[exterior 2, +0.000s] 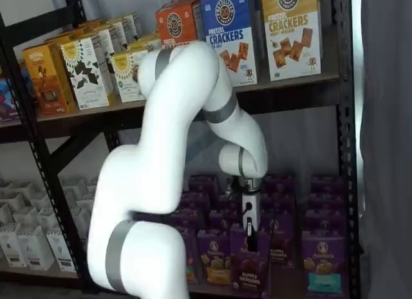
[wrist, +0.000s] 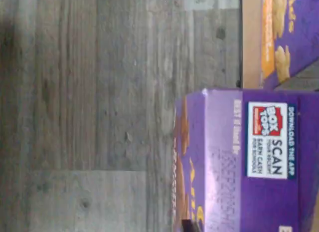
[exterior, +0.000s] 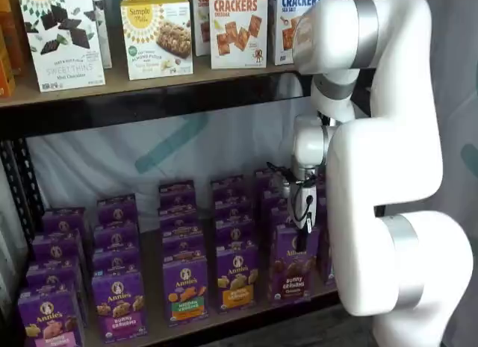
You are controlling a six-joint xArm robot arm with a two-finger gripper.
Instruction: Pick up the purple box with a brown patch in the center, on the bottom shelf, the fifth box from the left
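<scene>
Gripper point(exterior 2: 251, 240) fingers are closed against the front of the purple box point(exterior 2: 251, 263), which stands just behind them at the front of the bottom shelf point(exterior: 224, 323), seemingly raised a little from its row. Grasping is not done; it must come before lifting and drawing the box outward. Neighbouring boxes point(exterior: 237, 276) stand close on both sides, so pull straight toward the open front, clear of the upper shelf point(exterior: 149, 101) edge

My white arm point(exterior 2: 161, 183) bends at the elbow and drops my wrist point(exterior: 308, 149) straight down; my gripper point(exterior 2: 250, 238) hangs vertical, black fingers point(exterior: 305, 216) pointing down; they are fully closed, with no gap between them.
</scene>
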